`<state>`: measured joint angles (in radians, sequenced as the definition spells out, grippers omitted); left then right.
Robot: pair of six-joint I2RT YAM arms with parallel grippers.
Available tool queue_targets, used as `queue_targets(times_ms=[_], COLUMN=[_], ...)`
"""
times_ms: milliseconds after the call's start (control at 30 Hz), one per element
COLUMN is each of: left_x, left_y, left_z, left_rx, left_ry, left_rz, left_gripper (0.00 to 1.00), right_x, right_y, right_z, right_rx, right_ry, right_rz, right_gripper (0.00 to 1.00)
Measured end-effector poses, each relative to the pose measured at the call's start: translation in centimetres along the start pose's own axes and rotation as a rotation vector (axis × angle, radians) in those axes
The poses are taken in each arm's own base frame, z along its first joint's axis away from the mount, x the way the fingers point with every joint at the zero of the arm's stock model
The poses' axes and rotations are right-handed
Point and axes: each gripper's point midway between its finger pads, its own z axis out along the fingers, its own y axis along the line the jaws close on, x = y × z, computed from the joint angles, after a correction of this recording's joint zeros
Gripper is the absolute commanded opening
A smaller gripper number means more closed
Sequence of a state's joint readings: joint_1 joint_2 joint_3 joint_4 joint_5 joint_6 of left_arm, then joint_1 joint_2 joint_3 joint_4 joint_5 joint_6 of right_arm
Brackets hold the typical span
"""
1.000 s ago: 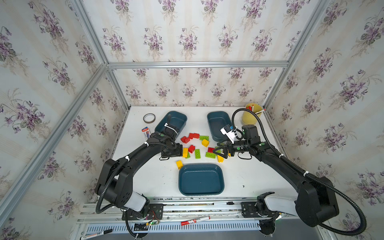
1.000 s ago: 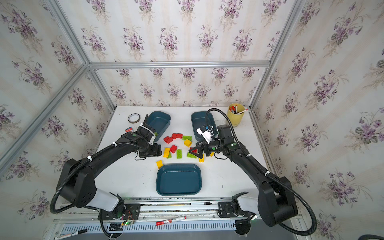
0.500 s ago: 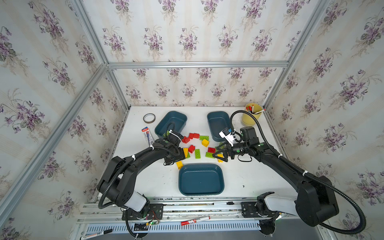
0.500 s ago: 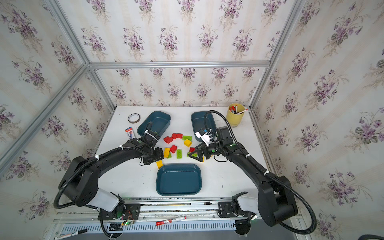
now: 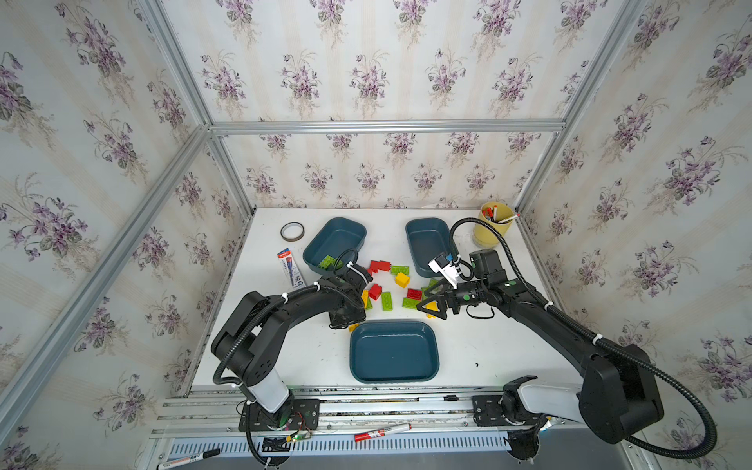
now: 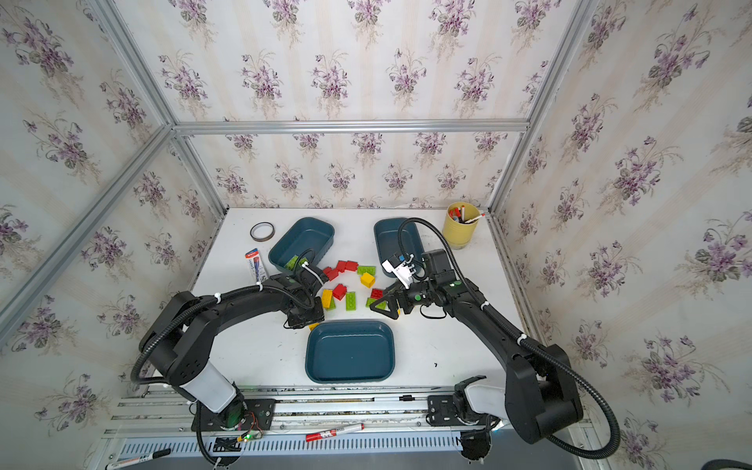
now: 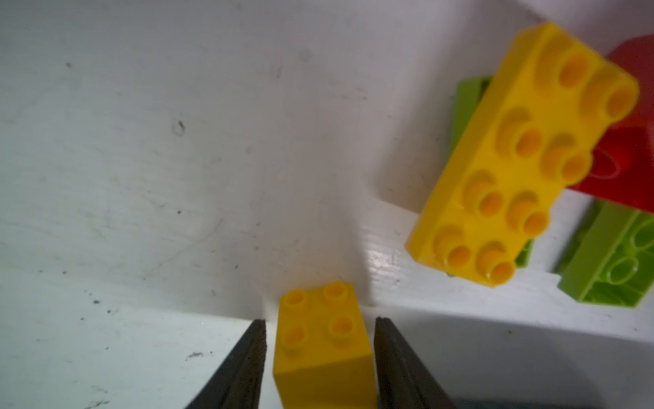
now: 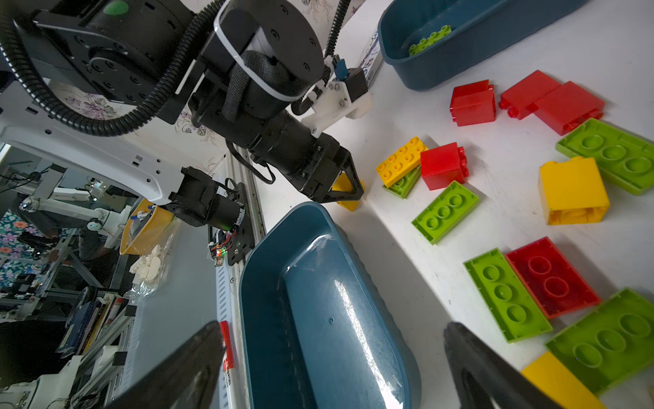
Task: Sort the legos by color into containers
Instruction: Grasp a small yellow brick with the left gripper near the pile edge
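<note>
A small square yellow brick (image 7: 320,340) stands studs up on the white tabletop (image 5: 285,358), just off the far left corner of the nearest teal tray (image 5: 394,354). The left gripper (image 7: 320,323) straddles it, jaws narrowly apart, with a sliver of table showing along one finger. Just beside it an oblong yellow brick (image 7: 523,155) lies studs up, part of it resting on a lime green brick (image 7: 467,95), its long axis running roughly front to back. Most of the remaining red, yellow and green bricks are scattered between the three trays. The right gripper (image 8: 332,326) hangs spread wide over the right end of that scatter, holding nothing. Violet-flowered wallpaper in aluminium framing encloses the table.
</note>
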<state>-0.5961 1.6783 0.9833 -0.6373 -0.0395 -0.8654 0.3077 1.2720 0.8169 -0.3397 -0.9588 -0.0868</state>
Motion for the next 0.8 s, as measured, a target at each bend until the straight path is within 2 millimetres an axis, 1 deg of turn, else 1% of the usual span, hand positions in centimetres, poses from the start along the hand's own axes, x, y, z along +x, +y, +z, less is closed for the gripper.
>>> queue_targets(times_ms=[67, 100, 167, 267, 333, 433, 567, 667, 733, 800], left_x=[-0.2, -0.3, -0.6, -1.3, -1.7, -2.6, -3.2, -1.9, -0.5, 1.1], left_y=[0.0, 0.0, -0.1, -0.4, -0.6, -1.0, -2.1, -3.0, -3.4, -4.0], left_z=[-0.1, -0.2, -0.6, -1.8, -2.9, -5.3, -9.1, -11.2, -12.0, -12.3], left_rx=[-0.004, -0.005, -0.006, 0.001, 0.008, 0.023, 0.077, 0.130, 0.156, 0.179], left_ry=[-0.008, -0.013, -0.025, -0.053, -0.072, -0.112, -0.157, -0.146, -0.126, -0.099], left_rz=[0.001, 0.002, 0.010, 0.022, 0.043, 0.074, 0.128, 0.190, 0.237, 0.281], left_gripper=[0.32, 0.31, 0.30, 0.30, 0.30, 0.30, 0.30, 0.30, 0.29, 0.29], right_x=[0.1, 0.1, 0.1, 0.1, 0.1, 0.1, 0.1, -0.1, -0.4, -0.6], right_y=[0.0, 0.0, 0.0, -0.1, -0.1, -0.1, -0.3, -0.4, -0.4, -0.5], right_z=[0.0, 0.0, 0.0, 0.0, 0.0, 0.0, 0.0, 0.1, 0.1, 0.1], right_rx=[0.000, 0.001, 0.004, 0.007, 0.007, 0.010, 0.014, 0.017, 0.018, 0.018], right_ry=[0.002, 0.003, 0.003, 0.003, 0.003, 0.004, 0.005, 0.004, 0.001, 0.003], right_rz=[0.003, 0.003, 0.002, 0.001, 0.001, -0.001, -0.002, -0.006, -0.010, -0.008], right_gripper=[1.00, 1.00, 1.00, 1.00, 1.00, 1.00, 1.00, 1.00, 1.00, 1.00])
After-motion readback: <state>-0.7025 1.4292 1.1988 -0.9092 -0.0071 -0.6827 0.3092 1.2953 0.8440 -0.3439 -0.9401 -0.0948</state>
